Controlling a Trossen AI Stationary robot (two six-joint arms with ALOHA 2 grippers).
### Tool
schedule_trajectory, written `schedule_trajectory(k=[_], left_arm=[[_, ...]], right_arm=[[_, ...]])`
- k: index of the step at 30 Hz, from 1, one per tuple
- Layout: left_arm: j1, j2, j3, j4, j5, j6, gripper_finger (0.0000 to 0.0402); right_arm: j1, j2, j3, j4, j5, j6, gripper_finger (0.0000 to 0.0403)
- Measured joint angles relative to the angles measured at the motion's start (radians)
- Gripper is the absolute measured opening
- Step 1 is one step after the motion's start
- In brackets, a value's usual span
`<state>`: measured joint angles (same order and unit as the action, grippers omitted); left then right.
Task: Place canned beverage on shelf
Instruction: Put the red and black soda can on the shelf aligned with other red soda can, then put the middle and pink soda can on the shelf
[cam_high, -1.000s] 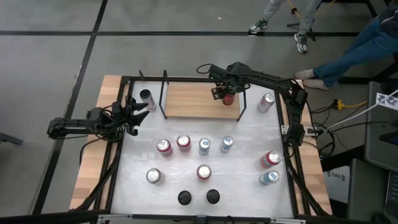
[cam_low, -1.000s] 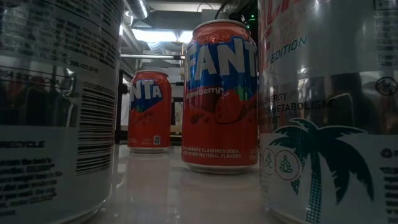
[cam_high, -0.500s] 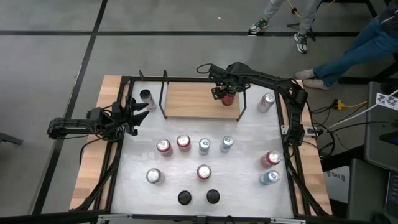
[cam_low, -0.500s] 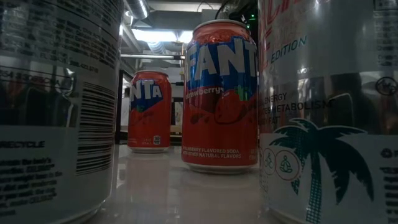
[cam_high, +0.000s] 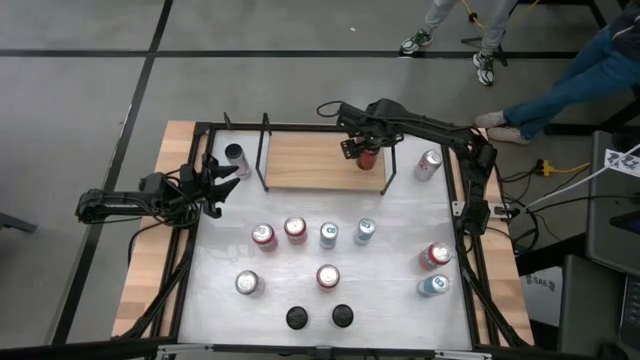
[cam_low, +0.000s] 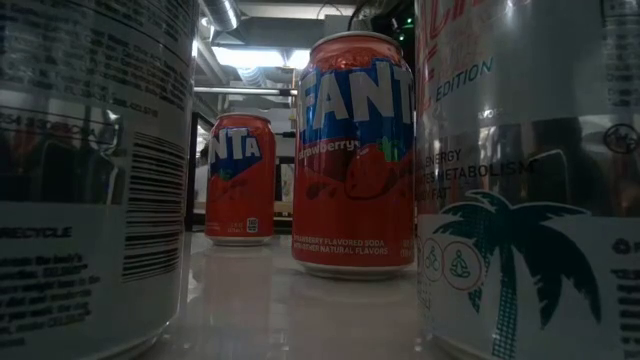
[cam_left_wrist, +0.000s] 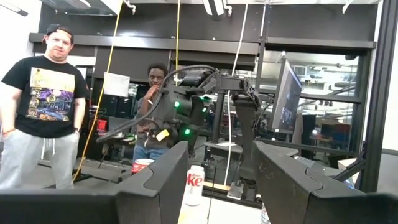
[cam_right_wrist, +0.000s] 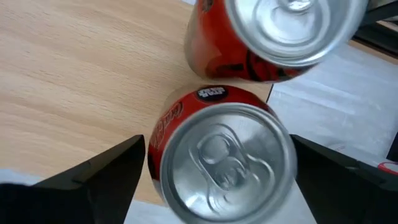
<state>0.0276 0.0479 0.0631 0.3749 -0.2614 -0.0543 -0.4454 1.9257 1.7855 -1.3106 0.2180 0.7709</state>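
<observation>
High view first: along the table's (cam_high: 400, 300) near edge stand two black cans (cam_high: 319, 318), then further in a scatter of red, silver and blue cans (cam_high: 311, 233). At the left edge the left gripper (cam_high: 222, 178) waits, fingers part open on nothing. At the far edge lies the shelf (cam_high: 310, 163), with the right gripper (cam_high: 366, 152) above its right end, fingers spread either side of a red can (cam_right_wrist: 219, 158) (a second red can (cam_right_wrist: 261, 38) stands just beyond it) upright on the wood.
</observation>
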Motion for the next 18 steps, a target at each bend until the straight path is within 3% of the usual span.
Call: schedule_trajectory(k=[5, 11, 18], left_arm=[[0.0, 0.0, 0.0, 0.029, 0.067, 0.0, 0.0174], [0.0, 0.022, 0.0, 0.051, 0.062, -0.025, 0.0174], [0.0, 0.191, 0.0, 0.207, 0.083, -0.049, 0.0174]], right_arm=[[0.002, -0.054, 0.0, 0.0, 0.001, -0.017, 0.0376], [0.046, -0.139, 0.0, -0.003, 0.031, -0.019, 0.0376], [0.172, -0.249, 0.0, -0.024, 0.127, -0.019, 0.0376]])
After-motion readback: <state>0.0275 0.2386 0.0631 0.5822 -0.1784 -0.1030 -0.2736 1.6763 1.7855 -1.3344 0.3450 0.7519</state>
